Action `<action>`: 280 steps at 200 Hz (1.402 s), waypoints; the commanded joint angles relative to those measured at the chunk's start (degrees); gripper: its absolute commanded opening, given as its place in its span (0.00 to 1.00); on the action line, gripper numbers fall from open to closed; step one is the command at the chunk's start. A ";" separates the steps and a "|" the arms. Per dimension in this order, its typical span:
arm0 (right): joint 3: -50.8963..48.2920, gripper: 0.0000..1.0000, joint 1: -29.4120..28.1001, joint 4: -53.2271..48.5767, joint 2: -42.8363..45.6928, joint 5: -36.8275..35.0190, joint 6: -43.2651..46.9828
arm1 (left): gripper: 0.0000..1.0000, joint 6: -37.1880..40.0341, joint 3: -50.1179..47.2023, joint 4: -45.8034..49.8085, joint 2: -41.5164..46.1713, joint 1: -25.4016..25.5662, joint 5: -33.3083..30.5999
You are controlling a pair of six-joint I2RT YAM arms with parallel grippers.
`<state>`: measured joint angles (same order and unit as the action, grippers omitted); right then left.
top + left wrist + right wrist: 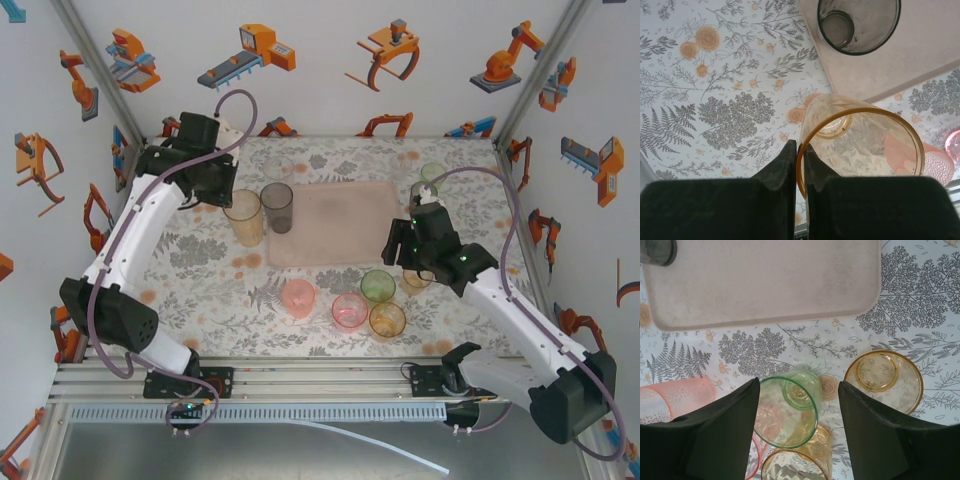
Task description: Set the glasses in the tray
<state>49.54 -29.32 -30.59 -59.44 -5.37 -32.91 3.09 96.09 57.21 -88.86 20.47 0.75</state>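
My left gripper (800, 147) is shut on the rim of a tall orange tumbler (860, 145), one finger inside and one outside. That tumbler (243, 217) is just left of the pale pink tray (340, 225). A smoky grey tumbler (858, 25) stands on the tray's left edge (920, 55). My right gripper (799, 385) is open above a green tumbler (790, 412), which shows between its fingers. In the top view the right gripper (408, 245) hovers near the tray's right front corner, over the green tumbler (378, 287).
Near the front stand a salmon tumbler (298, 298), a pink one (349, 310), a faceted orange one (387, 320) and a short orange one (884, 380). A clear glass (278, 168) stands behind the tray. Two more glasses (430, 180) stand at the back right.
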 commanded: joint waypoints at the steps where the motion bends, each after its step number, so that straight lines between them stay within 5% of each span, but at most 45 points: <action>1: -0.84 0.60 0.23 0.27 1.14 -0.08 0.67 | 0.05 -1.35 -0.65 0.62 2.02 1.22 1.75; 104: -0.28 0.59 0.23 -2.14 1.87 -2.10 -1.49 | 0.05 1.39 -0.14 -5.42 -2.61 9.09 2.14; 280: 1.48 0.59 0.23 -3.19 0.23 -2.85 -1.63 | 0.05 4.31 -6.97 -19.38 -9.59 11.63 -0.50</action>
<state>48.97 -29.32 -32.80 -58.28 -7.11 -34.06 6.09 89.45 40.80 -97.73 31.90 0.84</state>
